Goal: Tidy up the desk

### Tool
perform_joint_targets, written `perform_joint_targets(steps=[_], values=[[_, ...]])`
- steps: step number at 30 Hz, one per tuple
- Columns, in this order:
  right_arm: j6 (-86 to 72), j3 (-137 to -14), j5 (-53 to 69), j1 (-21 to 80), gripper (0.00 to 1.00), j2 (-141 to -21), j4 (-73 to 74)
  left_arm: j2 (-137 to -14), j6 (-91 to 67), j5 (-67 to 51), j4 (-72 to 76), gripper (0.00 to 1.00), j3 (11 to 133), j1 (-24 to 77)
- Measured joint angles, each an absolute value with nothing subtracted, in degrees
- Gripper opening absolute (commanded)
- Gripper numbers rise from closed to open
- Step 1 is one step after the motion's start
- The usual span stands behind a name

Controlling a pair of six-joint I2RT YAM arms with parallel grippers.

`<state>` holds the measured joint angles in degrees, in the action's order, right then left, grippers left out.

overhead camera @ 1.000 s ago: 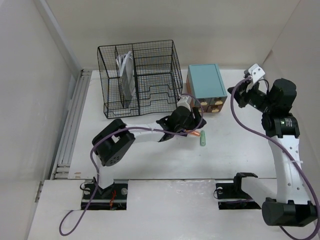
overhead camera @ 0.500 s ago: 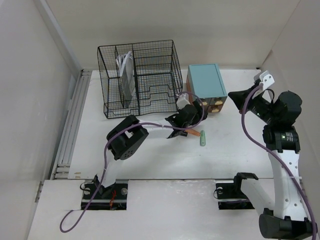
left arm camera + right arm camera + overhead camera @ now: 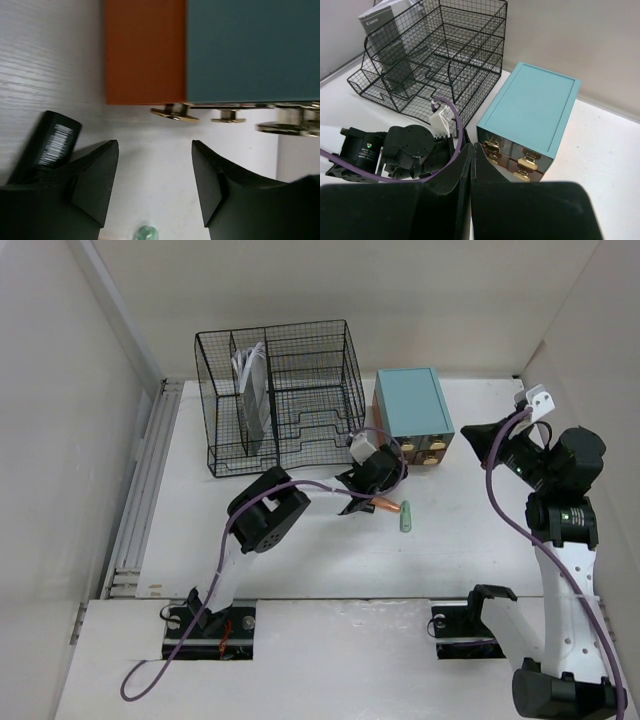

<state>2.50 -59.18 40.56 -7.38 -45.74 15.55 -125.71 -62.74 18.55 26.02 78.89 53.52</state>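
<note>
The white desk point(image 3: 480, 540) holds a black wire-mesh organizer point(image 3: 275, 395) and a teal drawer box point(image 3: 412, 408). My left gripper point(image 3: 393, 478) is open and empty, low over the desk just in front of the box's brown drawer fronts. In the left wrist view the gripper point(image 3: 155, 146) faces the gold handles point(image 3: 175, 113). A green marker point(image 3: 406, 517) and an orange one point(image 3: 385, 506) lie beside it; the green tip point(image 3: 145, 233) shows between the fingers. My right gripper point(image 3: 467, 431) is shut and empty, raised right of the box point(image 3: 535, 105).
The organizer point(image 3: 435, 55) holds an upright grey-and-white Canon box in its left slot. A black item with a barcode label point(image 3: 47, 145) lies left of the left finger. White walls border the desk on the left, back and right.
My left arm has reached further toward the drawer box, its elbow swinging up and right. My right gripper has stayed about where it was, right of the box, still shut.
</note>
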Motion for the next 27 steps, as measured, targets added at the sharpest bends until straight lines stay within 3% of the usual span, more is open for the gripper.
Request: perform_joint_targets(steps=[27], values=[[1.9, -56.2, 42.7, -8.2, 0.0, -45.3, 14.5, -130.4, -67.8, 17.5, 36.6, 0.48, 78.9, 52.5]])
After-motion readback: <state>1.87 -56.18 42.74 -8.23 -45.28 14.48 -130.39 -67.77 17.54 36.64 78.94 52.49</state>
